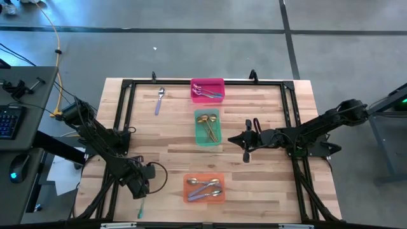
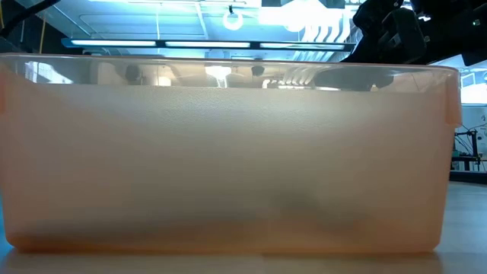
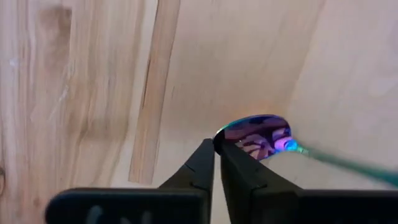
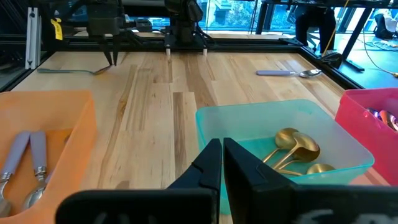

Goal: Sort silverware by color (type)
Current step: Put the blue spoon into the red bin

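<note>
An iridescent purple spoon with a teal handle (image 3: 258, 137) lies flat on the table near its near left corner (image 1: 140, 209). My left gripper (image 3: 216, 148) points down at the rim of its bowl, fingers shut; the right wrist view shows it far off (image 4: 113, 59). My right gripper (image 4: 221, 151) hovers shut, holding nothing, right of the green bin (image 1: 245, 147). A silver spoon with a lavender handle (image 1: 159, 100) lies flat at the far left. Other silverware lies in the bins. My left gripper comes from above with its shut fingertips (image 3: 205, 152) at the rim of the spoon's bowl (image 3: 225, 134), on the side away from the handle. I cannot tell whether they touch it. The spoon lies flat on the table.
Three bins stand in a row down the table's middle: pink (image 1: 207, 83) at the far edge with purple spoons, green (image 1: 198, 127) with gold spoons, orange (image 1: 188, 189) near me with lavender-handled silver spoons. The orange bin (image 2: 228, 152) fills the low view. A black frame (image 1: 289, 102) rims the table.
</note>
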Controlling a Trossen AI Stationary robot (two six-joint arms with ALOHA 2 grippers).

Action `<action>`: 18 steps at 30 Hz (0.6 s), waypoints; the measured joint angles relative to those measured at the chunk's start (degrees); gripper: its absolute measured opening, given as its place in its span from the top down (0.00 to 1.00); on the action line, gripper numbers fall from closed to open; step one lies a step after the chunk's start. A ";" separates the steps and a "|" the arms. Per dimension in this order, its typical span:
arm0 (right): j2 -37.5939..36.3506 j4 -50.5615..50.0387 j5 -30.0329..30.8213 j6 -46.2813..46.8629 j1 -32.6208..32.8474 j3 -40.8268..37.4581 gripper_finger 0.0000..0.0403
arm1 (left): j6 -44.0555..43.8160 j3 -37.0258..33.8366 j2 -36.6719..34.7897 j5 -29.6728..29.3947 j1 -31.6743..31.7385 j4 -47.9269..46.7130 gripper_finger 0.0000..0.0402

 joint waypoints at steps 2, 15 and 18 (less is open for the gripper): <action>0.00 -0.01 0.00 0.00 0.00 0.00 1.00 | 0.37 0.03 0.00 -0.93 0.02 0.47 0.99; 0.00 0.00 0.00 0.00 0.00 0.00 1.00 | -0.98 0.01 0.00 -9.54 0.49 1.18 1.00; 0.00 0.01 0.00 0.00 0.00 0.00 1.00 | -1.14 0.01 0.00 -10.36 0.87 1.26 1.00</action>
